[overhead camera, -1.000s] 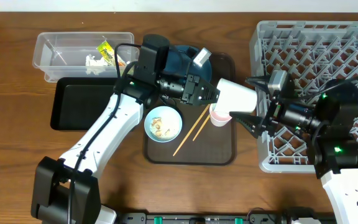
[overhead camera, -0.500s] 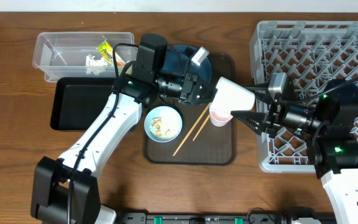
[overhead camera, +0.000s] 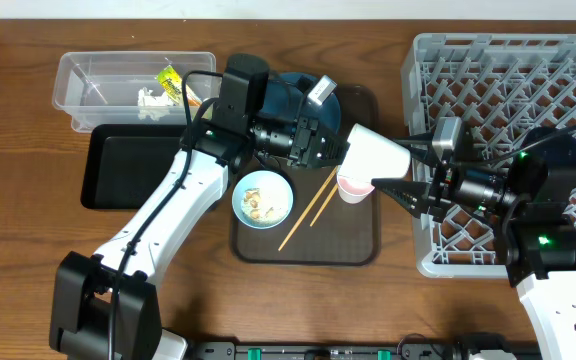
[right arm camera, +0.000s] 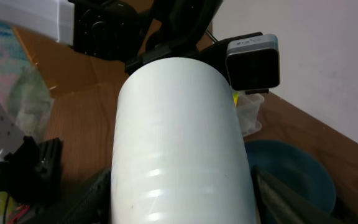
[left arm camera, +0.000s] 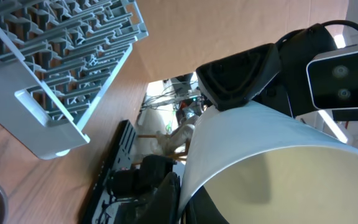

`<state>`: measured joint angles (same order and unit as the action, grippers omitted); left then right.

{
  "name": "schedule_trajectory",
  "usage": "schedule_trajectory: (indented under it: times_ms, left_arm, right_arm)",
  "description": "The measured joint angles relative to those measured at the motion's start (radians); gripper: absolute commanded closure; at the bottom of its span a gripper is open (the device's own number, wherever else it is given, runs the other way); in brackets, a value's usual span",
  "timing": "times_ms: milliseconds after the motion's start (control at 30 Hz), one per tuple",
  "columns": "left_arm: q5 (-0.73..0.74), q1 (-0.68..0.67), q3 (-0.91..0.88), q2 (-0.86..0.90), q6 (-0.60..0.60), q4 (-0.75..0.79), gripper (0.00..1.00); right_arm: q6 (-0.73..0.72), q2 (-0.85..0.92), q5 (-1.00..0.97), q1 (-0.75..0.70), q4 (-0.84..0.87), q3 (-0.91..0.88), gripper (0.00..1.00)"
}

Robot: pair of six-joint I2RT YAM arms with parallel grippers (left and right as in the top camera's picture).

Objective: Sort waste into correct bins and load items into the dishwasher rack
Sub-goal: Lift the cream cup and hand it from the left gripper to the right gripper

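white cup: 1 item, on its side in the air over the pink cup, rim pinched in the closed left gripper, right gripper straddling its base, cannot tell whether clamped.

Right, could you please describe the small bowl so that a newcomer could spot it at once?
Find the brown serving tray at the middle of the table. On its left half, just left of the wooden chopsticks, sits the small light-blue bowl. It alone is pale blue and holds food bits; the pink cup beyond the chopsticks is narrower.
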<state>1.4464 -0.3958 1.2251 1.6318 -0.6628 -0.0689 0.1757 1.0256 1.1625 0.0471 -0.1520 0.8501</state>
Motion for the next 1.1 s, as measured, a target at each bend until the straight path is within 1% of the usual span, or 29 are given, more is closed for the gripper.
schedule_trajectory:
  times_ms: [100,367,600,667,700,767,833,900,1100]
  left_arm:
    - [0.004,-0.001,0.0,0.0,-0.023,0.02,0.94]
    - [-0.006,-0.011,-0.002,0.001,-0.111,0.131,0.94]
    - [-0.01,-0.018,-0.002,0.001,-0.143,0.143,0.93]
    - [-0.011,-0.018,-0.002,0.001,-0.145,0.144,0.89]
    - [-0.013,-0.022,-0.002,0.001,-0.145,0.146,0.83]
    - [-0.013,-0.042,-0.002,0.001,-0.134,0.153,0.65]
    - [-0.011,-0.061,-0.002,0.001,-0.117,0.155,0.56]
    - [-0.011,-0.071,-0.002,0.001,-0.097,0.153,0.53]
    - [-0.014,-0.069,-0.002,0.001,-0.036,0.152,0.52]
  right_arm:
    - [-0.003,0.0,0.002,0.0,0.01,0.0,0.38]
    - [-0.003,-0.001,0.0,-0.011,0.026,0.007,0.39]
    - [-0.007,-0.006,0.001,-0.015,0.024,0.007,0.46]
    - [-0.006,-0.006,0.001,-0.015,0.023,0.007,0.48]
    - [-0.006,-0.005,0.003,-0.014,0.021,0.007,0.48]
    - [-0.006,-0.003,0.014,-0.007,0.011,0.007,0.48]
    - [-0.006,-0.002,0.018,0.0,0.006,0.007,0.48]
    - [-0.006,-0.001,0.019,0.001,-0.002,0.007,0.48]
    - [-0.006,0.0,0.008,0.001,-0.06,0.007,0.47]
